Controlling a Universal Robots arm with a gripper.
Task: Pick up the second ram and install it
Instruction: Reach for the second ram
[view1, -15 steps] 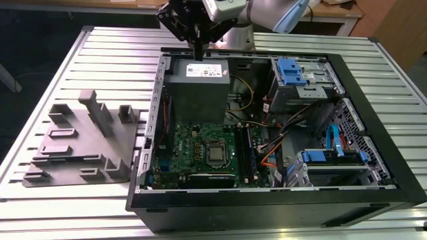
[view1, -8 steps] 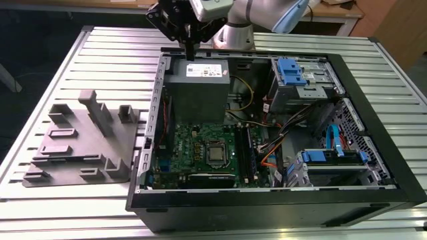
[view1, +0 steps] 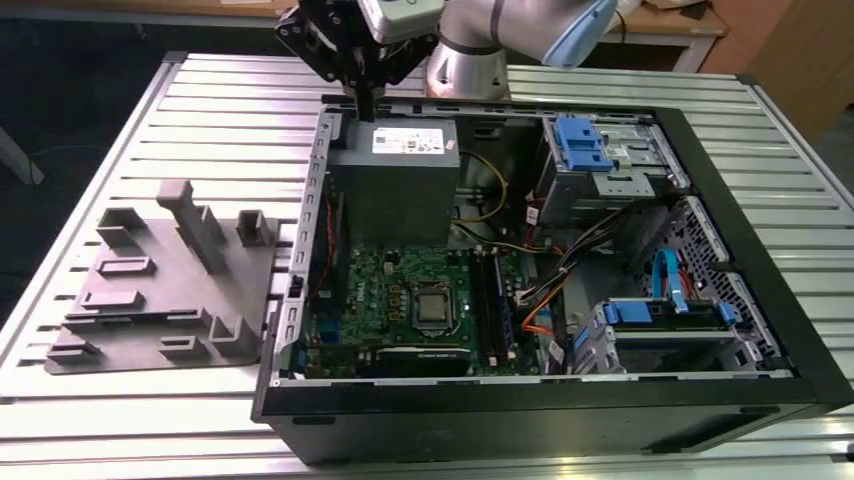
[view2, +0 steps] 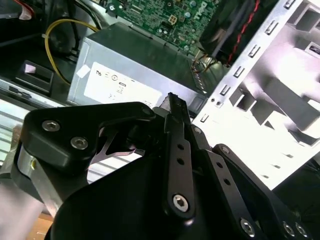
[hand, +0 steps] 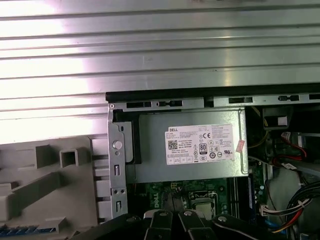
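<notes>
Exterior view, largest first: slatted metal table (view1: 214, 110), bearing everything listed. Next comes a black tower computer case (view1: 534, 415), laid on its side with the side panel off and the interior exposed. A grey moulded fixture tray (view1: 147, 338) lies flat on the table just beside the case, on the exterior view's left, and carries several upright holders and slots. A robot arm (view1: 467, 60), silver-grey with pale blue caps, stands at the far side of the case. Inside the case, a green motherboard (view1: 387, 290) fills the near half, with long black slot strips along its side toward the exterior view's right. A grey power-supply box (view1: 394, 200) sits in the far corner on the exterior view's left, a white label on its upper face. A drive cage with blue latches (view1: 594, 150) sits in the far corner on the exterior view's right. The gripper (view1: 367, 112), black and pointing down, hangs above the far rim of the case over the power supply's labelled end. In the second wrist view its fingers (view2: 178, 150) stand closed together, with no object seen in the grip. The second ram (hand: 35, 231) appears in the first wrist view as a thin bluish strip lying on the fixture tray, partly cut by the picture's edge. It is outside the case and well apart from the gripper.
</notes>
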